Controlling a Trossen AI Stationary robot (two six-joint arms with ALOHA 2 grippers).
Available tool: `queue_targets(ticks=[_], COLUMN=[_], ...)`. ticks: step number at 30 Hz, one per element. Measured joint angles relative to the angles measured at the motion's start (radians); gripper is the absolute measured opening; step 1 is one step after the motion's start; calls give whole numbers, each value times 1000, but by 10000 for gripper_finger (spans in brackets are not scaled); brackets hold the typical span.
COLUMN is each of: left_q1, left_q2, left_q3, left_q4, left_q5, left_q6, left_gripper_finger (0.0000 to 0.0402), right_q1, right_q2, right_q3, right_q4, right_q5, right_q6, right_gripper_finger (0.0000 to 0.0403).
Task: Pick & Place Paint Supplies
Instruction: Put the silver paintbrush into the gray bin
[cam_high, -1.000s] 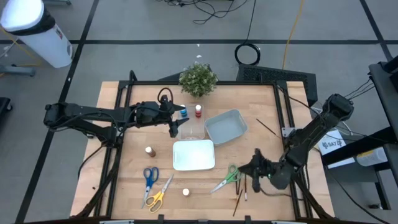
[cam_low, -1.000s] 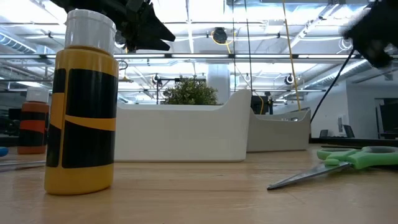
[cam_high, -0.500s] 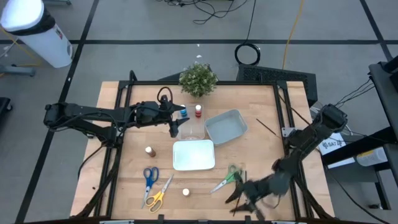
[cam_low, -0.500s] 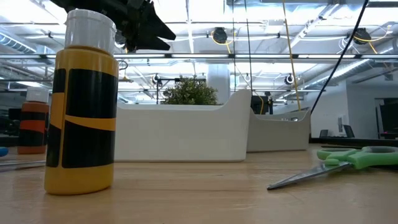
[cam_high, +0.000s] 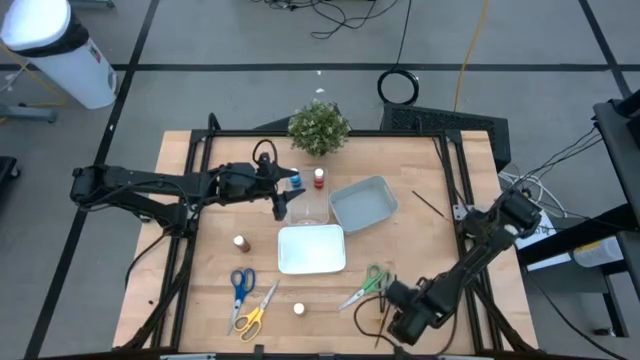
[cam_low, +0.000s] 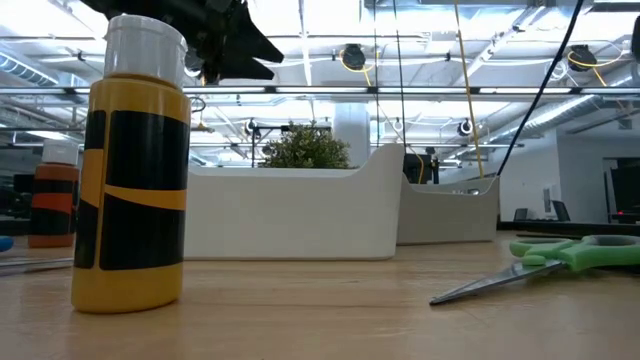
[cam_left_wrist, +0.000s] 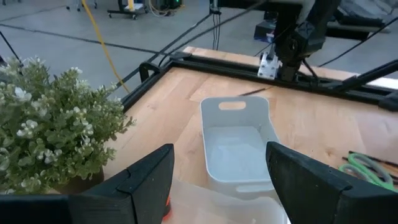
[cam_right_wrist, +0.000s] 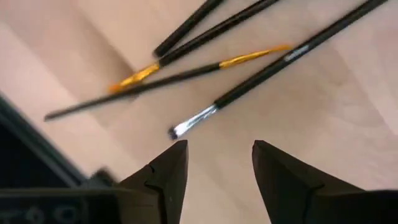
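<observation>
The bench (cam_high: 200, 215) is a pale wooden top in a black frame, standing on a grey floor crossed by dark lines, with cables trailing beyond its far edge and a white cylinder off the far left corner. A leafy potted plant (cam_high: 319, 127) stands at the far middle edge; near it are a blue bottle (cam_high: 296, 181) and a red bottle (cam_high: 319, 178), then a grey tray (cam_high: 362, 203), a clear tray (cam_high: 306, 209) and a white tray (cam_high: 311, 249) toward the centre. A brown bottle (cam_high: 241, 243) stands left of the white tray. Along the near edge lie blue scissors (cam_high: 241, 284), yellow scissors (cam_high: 254, 314), a white-capped yellow-orange bottle (cam_high: 298, 309) and green scissors (cam_high: 364, 287). The right gripper (cam_high: 392, 318) hangs low over the thin brushes (cam_right_wrist: 205, 59) near the front right, its fingers apart and holding nothing. The left gripper (cam_high: 283, 203) hovers over the clear tray, fingers apart and empty. The low view looks across the wood into a bright hall with ceiling trusses and lights.
</observation>
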Motion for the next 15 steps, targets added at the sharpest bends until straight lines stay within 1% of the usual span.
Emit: queue_targets(ticks=[5,13,15], left_q1=[5,5,5], left_q2=[0,0,0], left_q3=[0,0,0], left_q4=[78,143,146], left_q5=[-2,-2,-2], left_q6=[42,95,111], left_gripper_finger=[269,269,269], right_q1=[-11,-11,-11], right_q2=[8,13,13], right_q3=[-2,-42,-69], right_q4=[44,45,70], right_q5=[11,109,109], right_q6=[62,132,144], right_gripper_finger=[160,154,153])
